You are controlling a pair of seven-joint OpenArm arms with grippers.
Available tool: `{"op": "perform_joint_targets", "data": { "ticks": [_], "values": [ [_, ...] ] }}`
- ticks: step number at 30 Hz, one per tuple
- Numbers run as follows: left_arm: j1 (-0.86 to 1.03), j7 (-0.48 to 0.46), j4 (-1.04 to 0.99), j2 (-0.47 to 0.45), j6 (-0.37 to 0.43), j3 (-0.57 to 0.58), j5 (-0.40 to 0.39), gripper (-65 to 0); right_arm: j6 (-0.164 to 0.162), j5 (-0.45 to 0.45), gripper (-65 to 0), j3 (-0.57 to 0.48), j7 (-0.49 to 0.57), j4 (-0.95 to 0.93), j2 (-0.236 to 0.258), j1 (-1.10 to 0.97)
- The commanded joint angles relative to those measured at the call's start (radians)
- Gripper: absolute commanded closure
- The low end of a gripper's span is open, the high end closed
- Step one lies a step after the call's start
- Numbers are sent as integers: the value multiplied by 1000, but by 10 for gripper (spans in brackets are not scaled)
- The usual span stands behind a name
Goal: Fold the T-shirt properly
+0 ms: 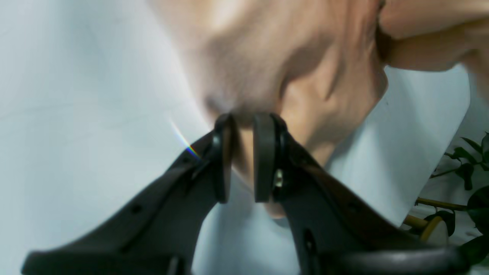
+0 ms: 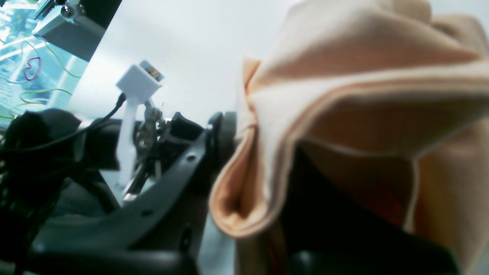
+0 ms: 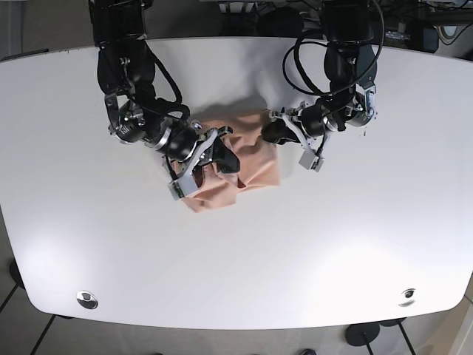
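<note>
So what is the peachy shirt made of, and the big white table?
The T-shirt looks like soft knit cloth, probably cotton: it is matte, bunches into loose folds, and shows a stitched hem in the right wrist view. The table looks like a hard, smooth white board, maybe laminate or painted wood: it has a faint sheen and no grain. I cannot tell which.
</note>
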Motion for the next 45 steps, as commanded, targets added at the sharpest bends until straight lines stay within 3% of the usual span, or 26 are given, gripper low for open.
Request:
{"op": "perform_joint_targets", "data": {
  "ticks": [1,3,5,7,8,11,15,22,28,32,37,39,42,45],
  "values": [
    [-14,-9,15,13,0,1,-13,-82,5,17,-30,-23,40,-50,9,44],
    [-14,-9,17,16,0,1,-13,-82,4,17,-106,-49,45,-109,9,67],
    [-14,-11,15,18,0,1,-13,-82,4,15,-227,-100,45,-142,10,96],
    [-16,-12,15,18,0,1,-13,-82,4,-66,-426,-177,39,-144,6,128],
    [-21,-12,15,18,0,1,-13,-82,4,-92,-482,-201,39,-136,4,131],
    [-33,-12,18,18,-1,-2,-13,-82,-21,-115,-579,-241,39,-89,4,142],
    [-28,-6,64,-7,-4,-122,-76,-79,-38,-118,-575,-235,44,-6,6,139],
    [1,-11,117,-226,-4,-158,-202,-76,-38,-118,-575,-215,40,3,-20,156],
    [36,-12,117,-326,-4,-232,-214,-81,-38,-126,-574,-143,40,26,-2,100],
    [59,-11,166,-326,-4,-237,-211,-81,-36,-129,-574,-146,45,-112,-82,151],
    [70,-11,232,-309,-1,-231,-211,-81,-27,-129,-574,-148,88,-400,-246,303],
    [70,-11,239,-306,-1,-229,-211,-81,-28,-129,-574,-148,110,-429,-268,341],
    [62,-12,273,-306,2,-186,-210,-82,-36,-126,-574,-142,111,-351,-261,360],
    [10,-12,295,-303,2,-132,-210,-100,-38,-117,-574,-143,65,-202,-166,314]
  ]
}}
